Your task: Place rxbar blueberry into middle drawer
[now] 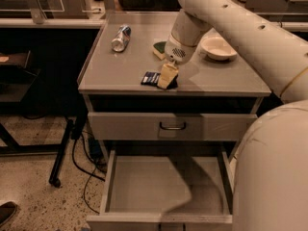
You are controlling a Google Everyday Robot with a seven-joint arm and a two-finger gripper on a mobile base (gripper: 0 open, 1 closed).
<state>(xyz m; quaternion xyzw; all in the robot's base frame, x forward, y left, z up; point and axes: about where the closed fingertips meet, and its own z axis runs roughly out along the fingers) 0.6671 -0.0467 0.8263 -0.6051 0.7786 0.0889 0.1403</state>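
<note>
The rxbar blueberry (pixel 150 78), a flat dark-blue bar, lies on the grey cabinet top (pixel 120 71) near its front edge. My gripper (pixel 167 77) points down at the bar's right end, touching or just above it and hiding that end. The middle drawer (pixel 144 186) stands pulled open below, a shallow grey box with a bare floor. My arm's shadow falls across its floor. My robot body hides its right front corner.
A silver-blue can (pixel 121 37) lies on its side at the back left of the top. A green-and-yellow sponge (pixel 158 48) sits behind my gripper and a white bowl (pixel 217 47) at the back right. The upper drawer front (pixel 144 125) with its black handle is shut. Cables lie on the floor at left.
</note>
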